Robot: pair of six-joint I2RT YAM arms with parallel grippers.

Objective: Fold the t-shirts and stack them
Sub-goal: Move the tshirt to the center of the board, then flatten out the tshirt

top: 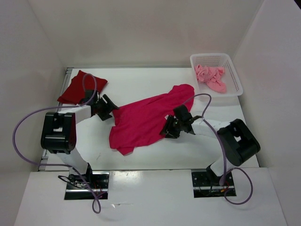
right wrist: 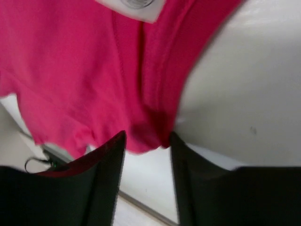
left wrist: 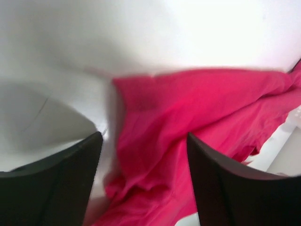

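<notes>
Arms come first: two of them, fixed at the near edge of the table [top: 141,82]. Each arm has one gripper, so that makes two grippers.

The left gripper [left wrist: 144,137] has its two fingers wide apart. It holds nothing, and it sits at the left edge of the bright pink shirt [top: 146,120]. The right gripper [right wrist: 147,136] has its fingers apart too. A pink hem sits just past its tips, but nothing is pinched between them. It hangs over the right side of the same shirt.

I think the grippers are on both sides so that each can take one edge and pull the cloth flat. The bright pink shirt lies loose and crumpled in the middle of the table, where both arms can reach it. It is not folded yet.

Farther back, in the left corner, lies the dark red shirt [top: 81,88]. It looks folded into a small flat shape. I think it was put there out of the way to start the pile.

Farthest back on the right is one white basket [top: 233,70]. The light pink shirt [top: 210,77] is bunched up inside it, likely waiting its turn.

That makes three shirts in all.
</notes>
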